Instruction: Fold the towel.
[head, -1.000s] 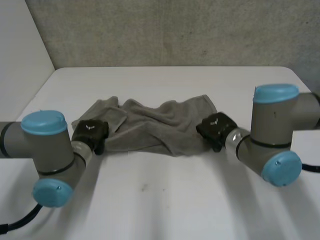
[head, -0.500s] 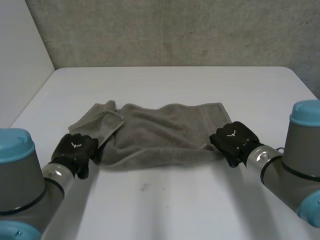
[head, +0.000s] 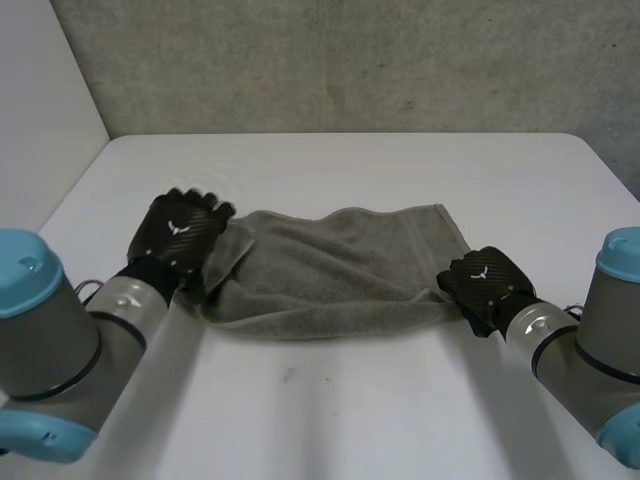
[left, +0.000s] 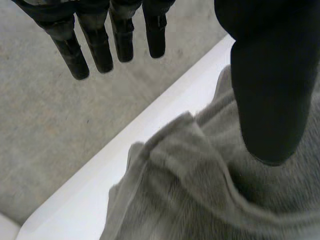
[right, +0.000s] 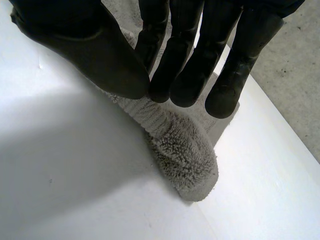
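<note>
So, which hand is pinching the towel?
The right hand: thumb and fingers pinch a corner of the towel. The left hand has straight fingers, holding nothing.

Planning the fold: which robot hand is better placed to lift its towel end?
Right. The right robot hand pinches the towel corner; the left robot hand hovers open over its end.

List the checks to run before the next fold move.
1. Right hand pinching the towel at its near right corner: ok.
2. Left hand gripping the towel: not ok; fingers straight, thumb only over the cloth.
3. Towel's left end flat: not ok; it is bunched.
4. Towel wholly on the table: ok.
5. Left thumb touching the cloth: cannot tell.
</note>
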